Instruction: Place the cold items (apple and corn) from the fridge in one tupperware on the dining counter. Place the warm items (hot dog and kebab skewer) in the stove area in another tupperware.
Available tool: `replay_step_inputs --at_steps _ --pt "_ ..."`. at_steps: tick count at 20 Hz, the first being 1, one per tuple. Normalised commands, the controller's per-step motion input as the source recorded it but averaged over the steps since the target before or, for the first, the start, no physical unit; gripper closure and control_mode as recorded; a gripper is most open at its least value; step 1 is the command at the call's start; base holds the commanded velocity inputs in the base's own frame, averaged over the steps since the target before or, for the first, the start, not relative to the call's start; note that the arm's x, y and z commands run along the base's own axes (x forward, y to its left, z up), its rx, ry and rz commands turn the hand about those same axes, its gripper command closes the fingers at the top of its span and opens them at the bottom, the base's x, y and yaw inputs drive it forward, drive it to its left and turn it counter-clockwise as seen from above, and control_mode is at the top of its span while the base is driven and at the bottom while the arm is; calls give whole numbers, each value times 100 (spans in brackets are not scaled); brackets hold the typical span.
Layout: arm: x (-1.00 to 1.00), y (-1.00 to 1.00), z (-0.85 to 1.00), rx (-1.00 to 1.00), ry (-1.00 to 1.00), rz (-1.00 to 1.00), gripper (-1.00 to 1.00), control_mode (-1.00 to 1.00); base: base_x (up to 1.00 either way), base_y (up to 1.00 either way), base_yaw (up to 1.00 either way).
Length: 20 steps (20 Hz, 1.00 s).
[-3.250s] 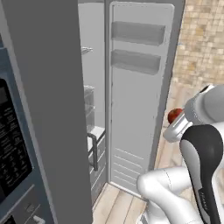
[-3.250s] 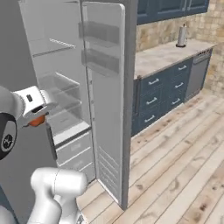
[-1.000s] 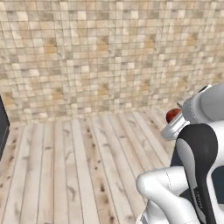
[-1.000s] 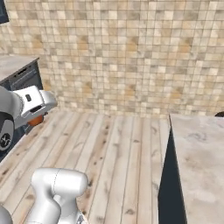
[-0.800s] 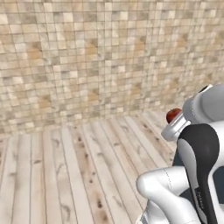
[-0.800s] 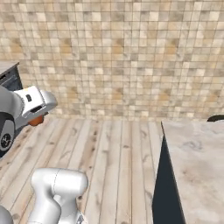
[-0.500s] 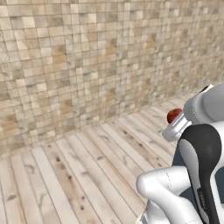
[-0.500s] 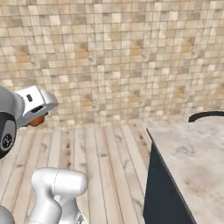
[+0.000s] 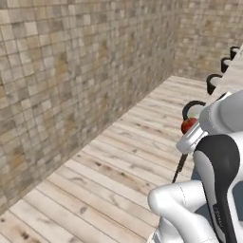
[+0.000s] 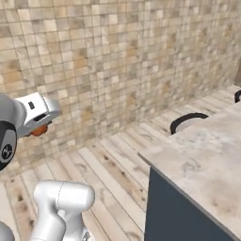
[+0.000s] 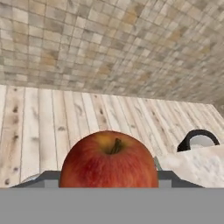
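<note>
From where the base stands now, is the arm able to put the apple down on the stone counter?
Probably not yet. The pincer holds the apple close to the robot's body, and the counter lies off to the right. Only open wood floor lies between them, so nothing blocks the way; the base likely needs to drive closer.

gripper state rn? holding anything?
gripper: closed on the apple, carried above the wood floor.
</note>
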Motion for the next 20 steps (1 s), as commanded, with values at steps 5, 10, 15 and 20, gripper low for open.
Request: replay_step_inputs --at_steps 5,10,15,20 --pt "0 0 0 0 0 0 100 100 95 85 -70" --pt "0 0 0 0 0 0 100 100 92 91 -65" --pt "0 0 0 0 0 0 100 100 89 94 -64" --pt "0 0 0 0 0 0 100 100 90 93 -63"
